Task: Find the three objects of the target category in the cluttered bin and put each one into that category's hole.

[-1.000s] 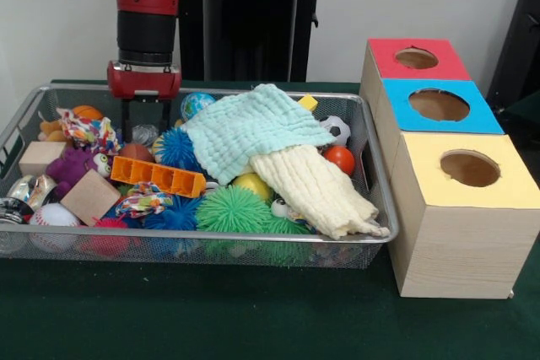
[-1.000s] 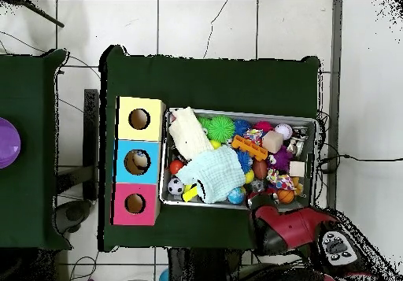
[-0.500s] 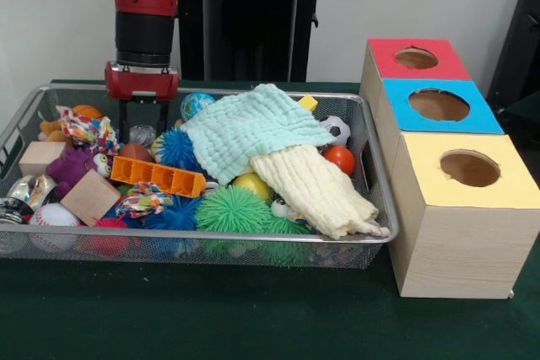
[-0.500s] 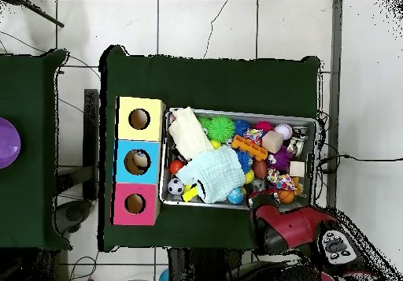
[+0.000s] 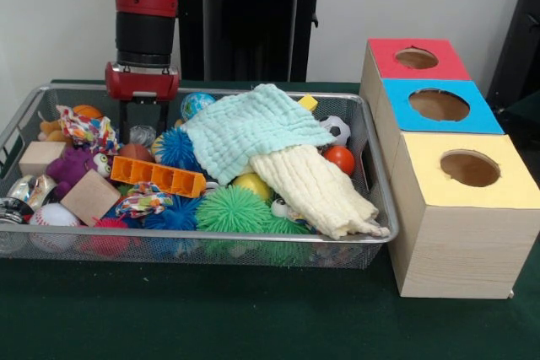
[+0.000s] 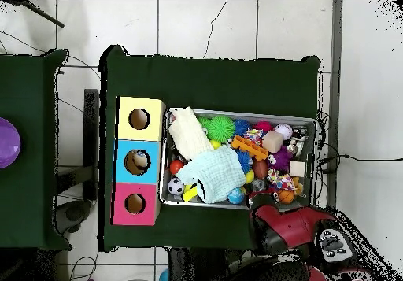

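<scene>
End effector point(image 5: 143, 120) of the red and black arm point(image 5: 143, 6), poised over the far rim of the wire bin point(image 5: 375, 181) with its two dark fingers point(image 5: 126, 120) fully open and empty. Directly below it lie a brown ball point(image 5: 135, 153) and an orange perforated block point(image 5: 158, 176); just beside it, toward the boxes, sit a blue spiky ball point(image 5: 179, 147) and a globe ball point(image 5: 196, 104). Farther that way a mint cloth point(image 5: 253, 128) overlaps a cream cloth point(image 5: 316, 191). Beyond the bin, on the green bench point(image 5: 211, 318), stand the red-topped box point(image 5: 417, 58), blue-topped box point(image 5: 439, 106) and yellow-topped box point(image 5: 468, 170), each with a round hole. Target category cannot be told.
</scene>
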